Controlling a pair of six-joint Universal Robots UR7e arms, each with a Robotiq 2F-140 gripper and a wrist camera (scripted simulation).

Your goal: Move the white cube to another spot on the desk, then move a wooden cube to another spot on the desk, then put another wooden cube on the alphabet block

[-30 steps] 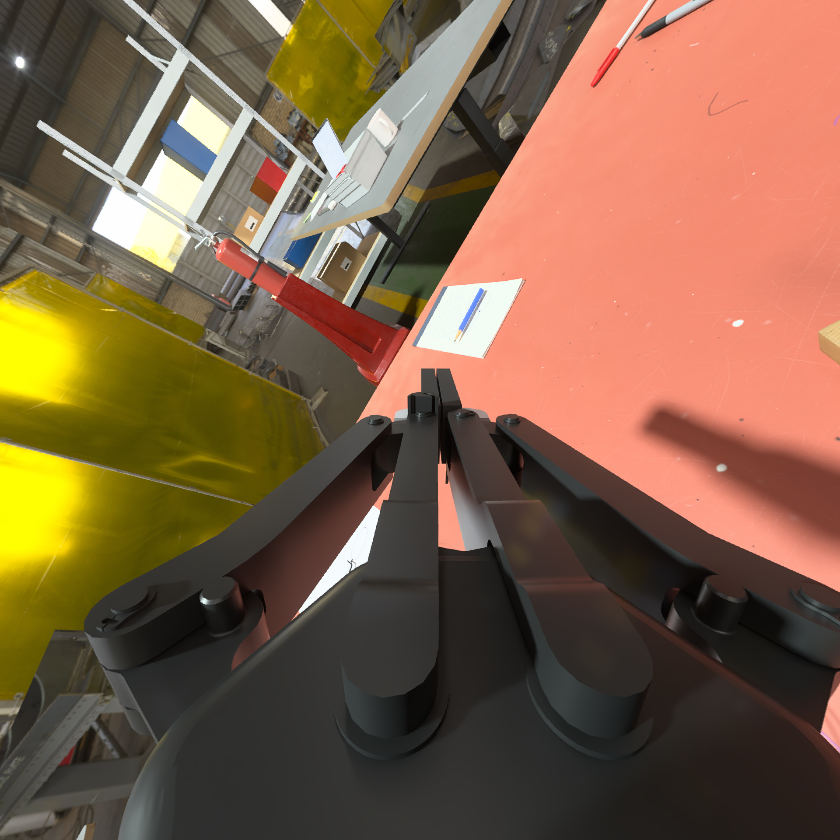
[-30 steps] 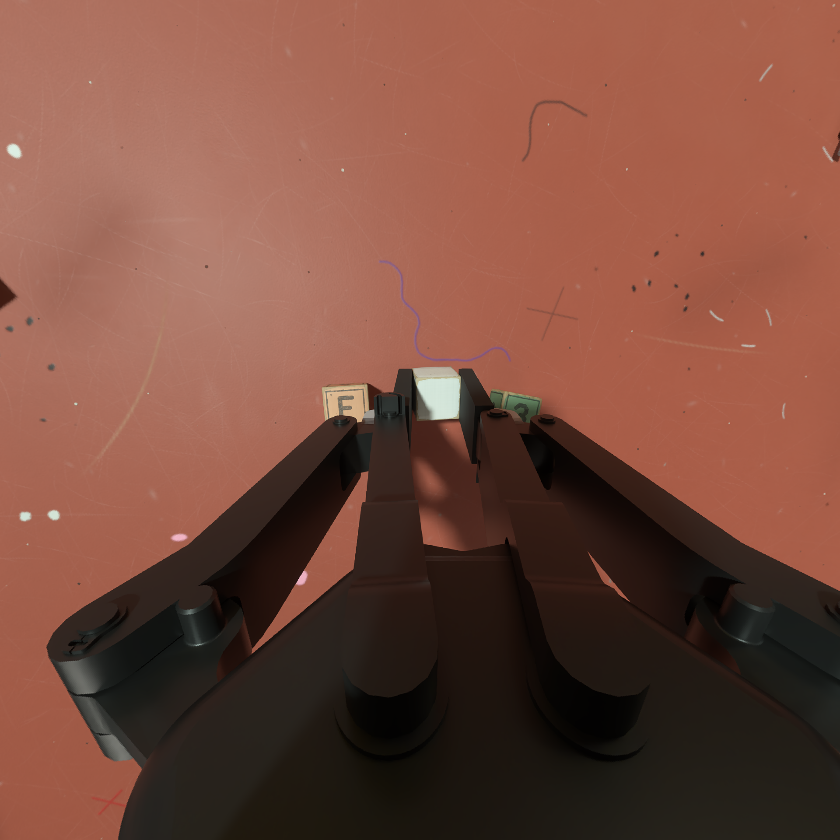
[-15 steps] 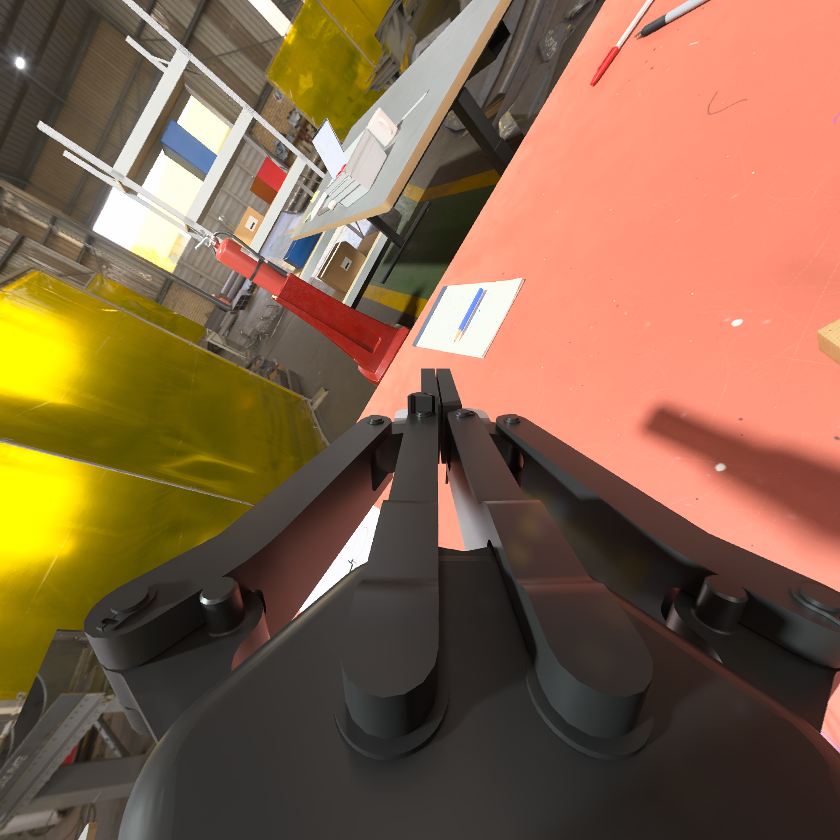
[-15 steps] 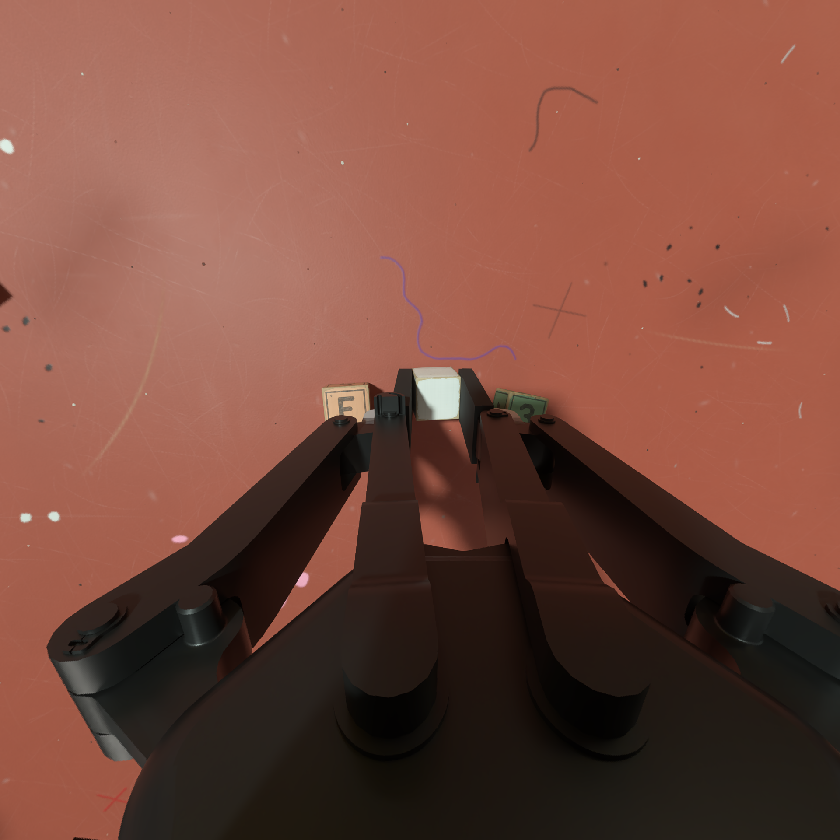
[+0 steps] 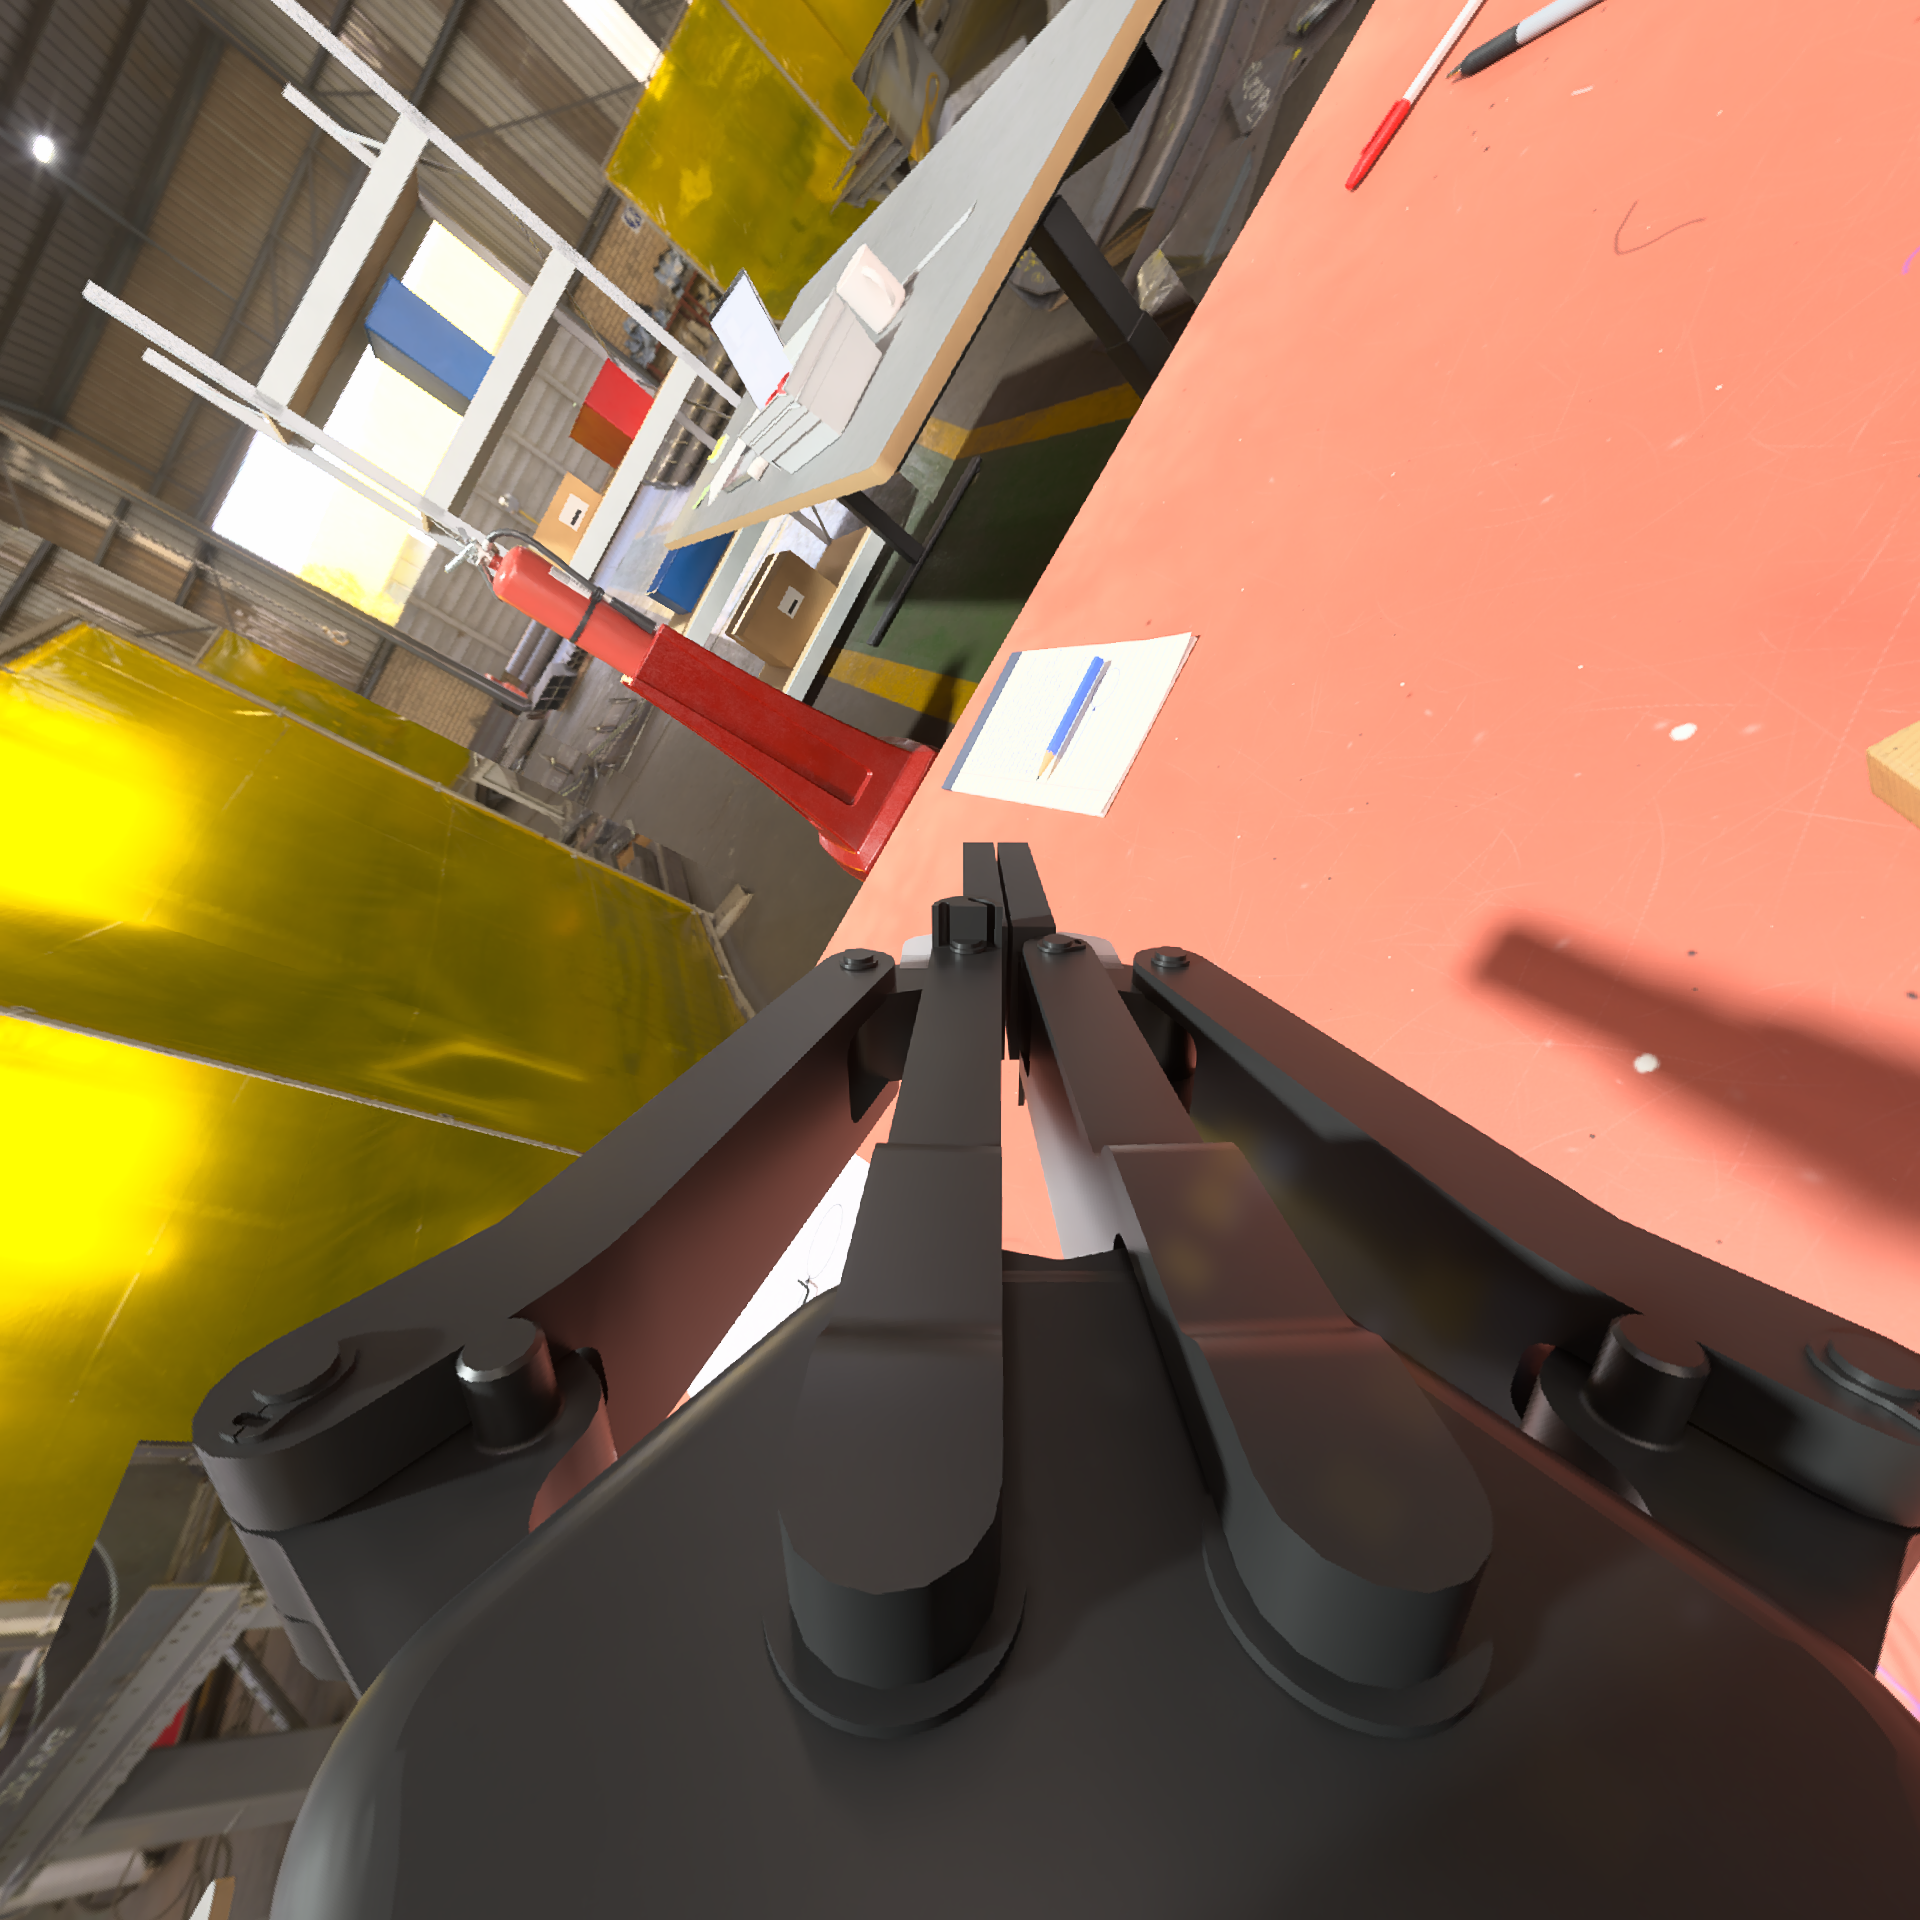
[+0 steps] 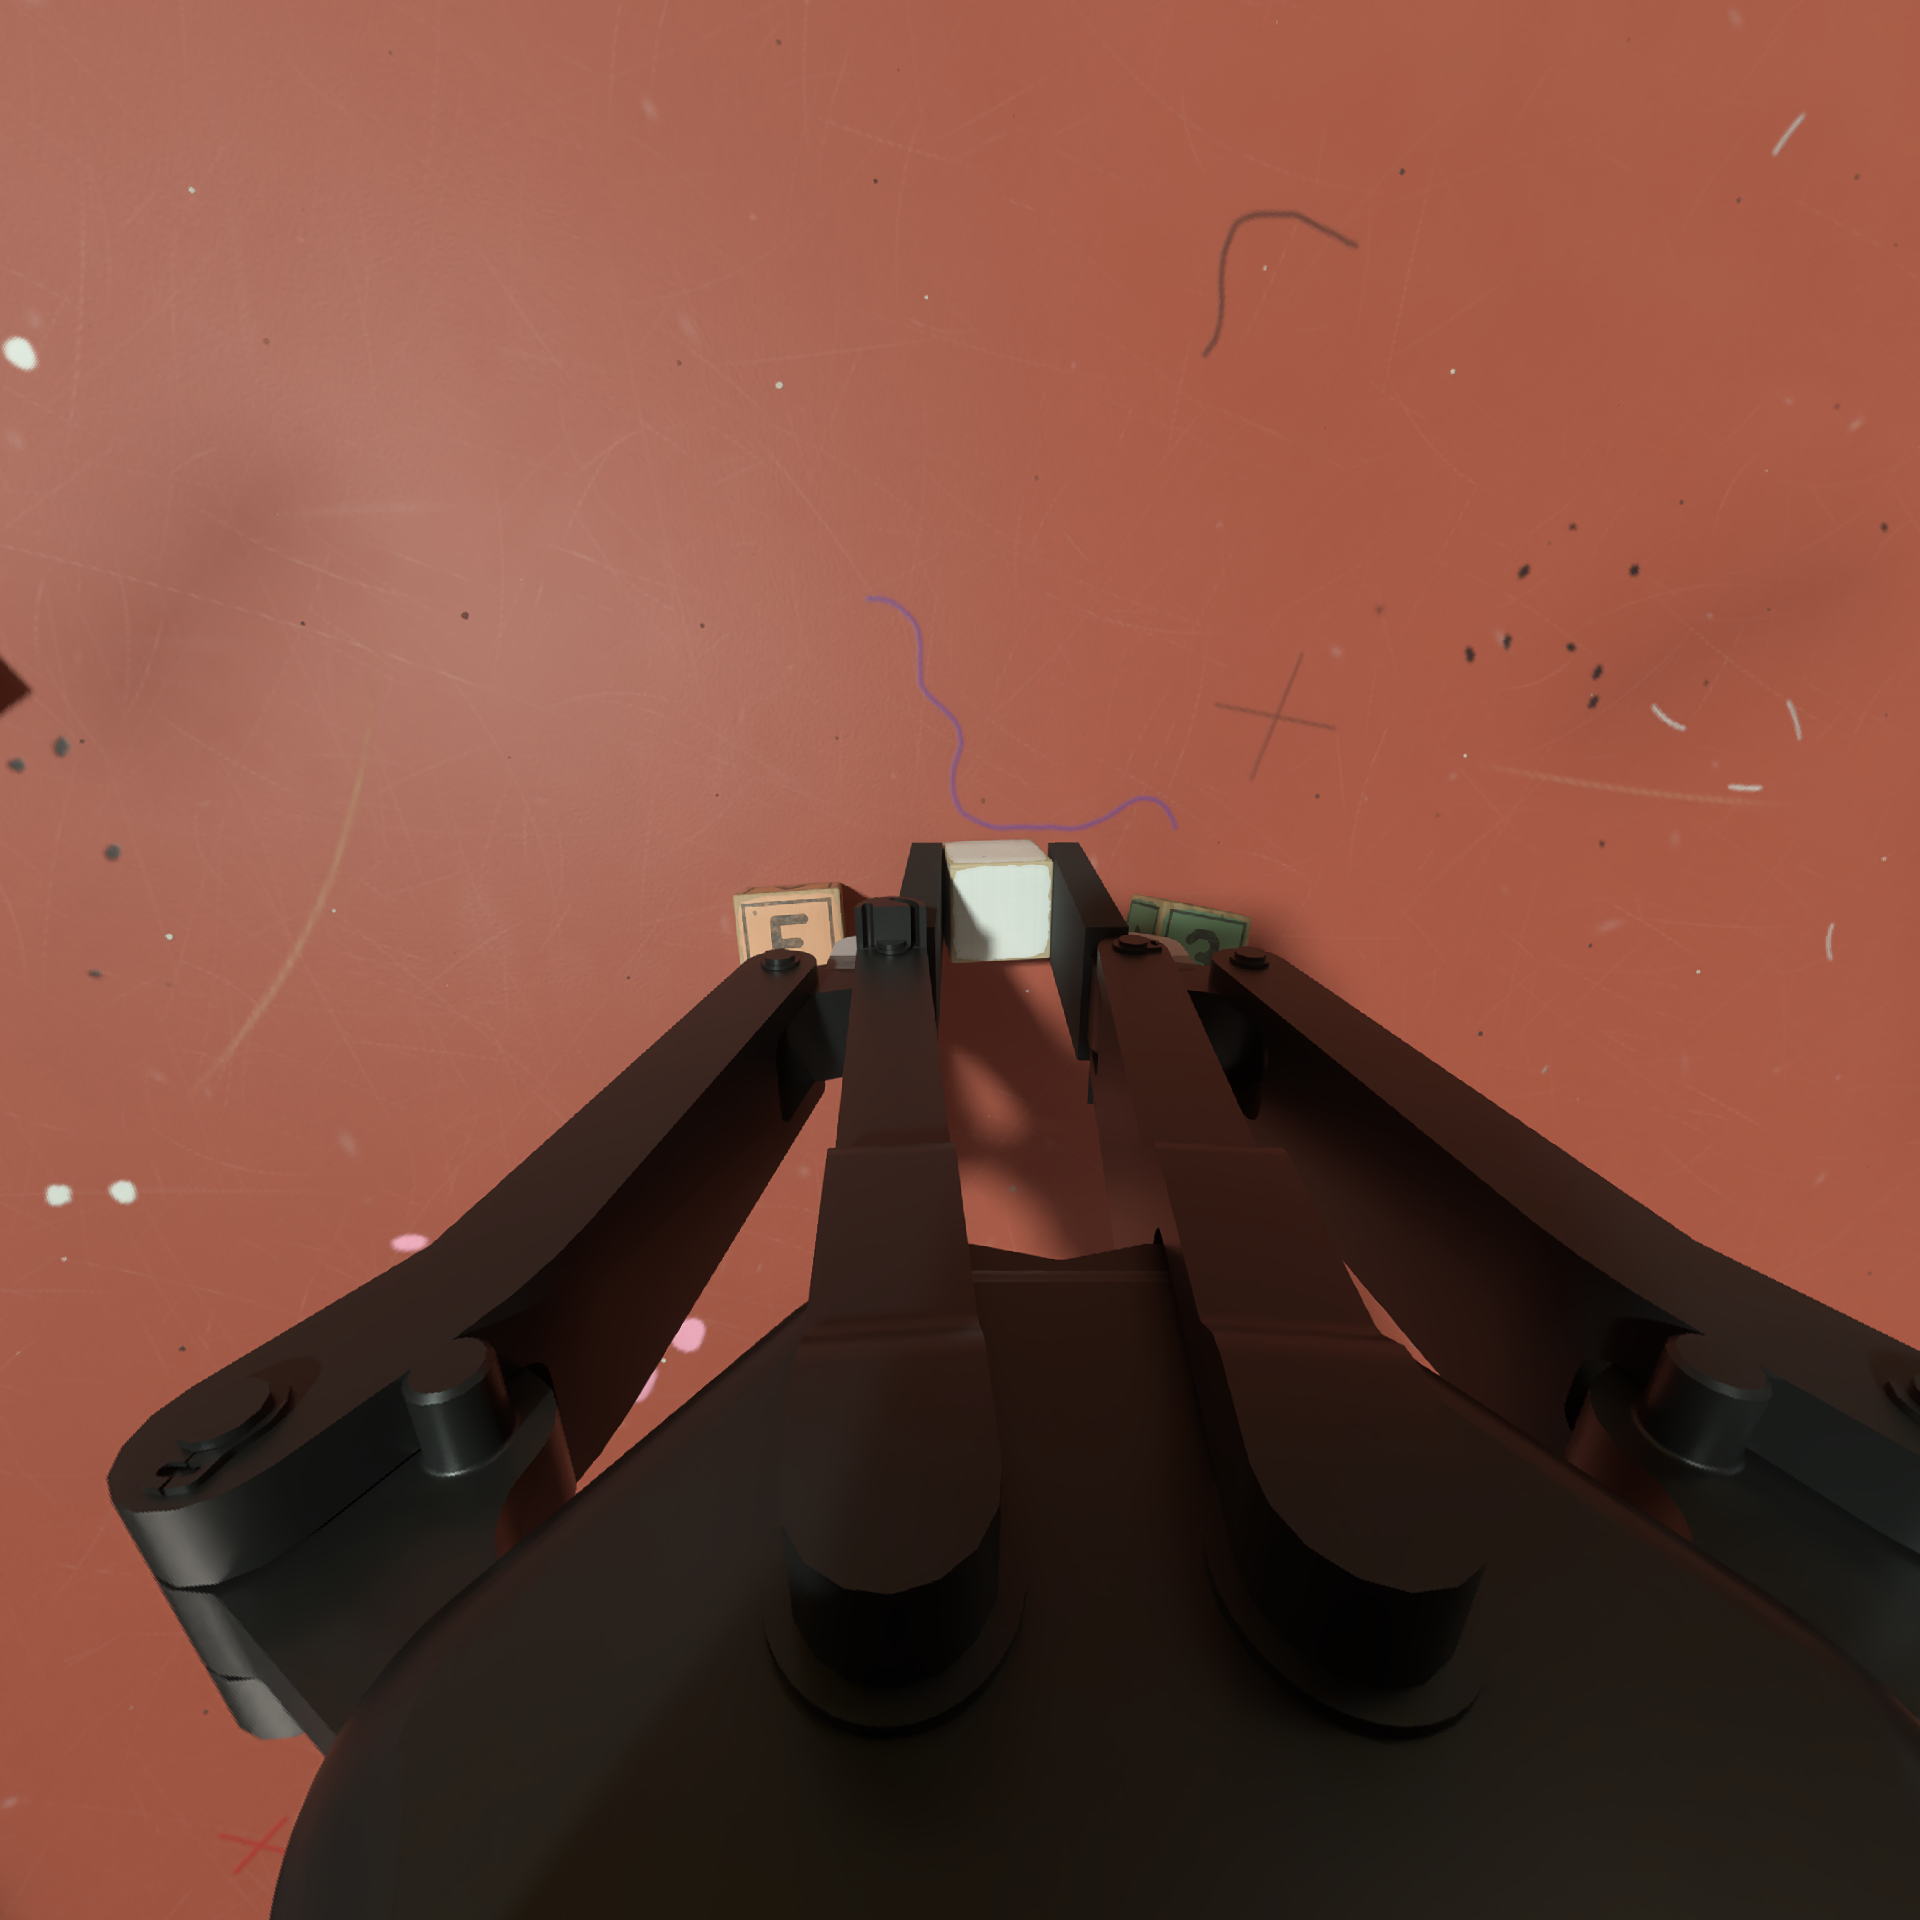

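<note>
In the right wrist view my right gripper (image 6: 997, 883) is shut on the white cube (image 6: 995, 902), one finger on each side of it, over the red desk (image 6: 520, 520). An alphabet block (image 6: 784, 923) stands just left of the fingers, partly hidden by them. In the left wrist view my left gripper (image 5: 997, 868) is shut and empty, above the desk's left edge. The corner of a wooden cube (image 5: 1896, 774) shows at the right border of that view.
A green block (image 6: 1195, 928) sits just right of my right fingers. A notepad (image 5: 1070, 722) with a blue pencil lies ahead of my left gripper near the desk edge. A red pen (image 5: 1403, 114) and a black pen (image 5: 1527, 42) lie far off.
The desk marks have shifted slightly in the right wrist view, so the right gripper moved a little with the white cube still held. The left gripper has not moved.
</note>
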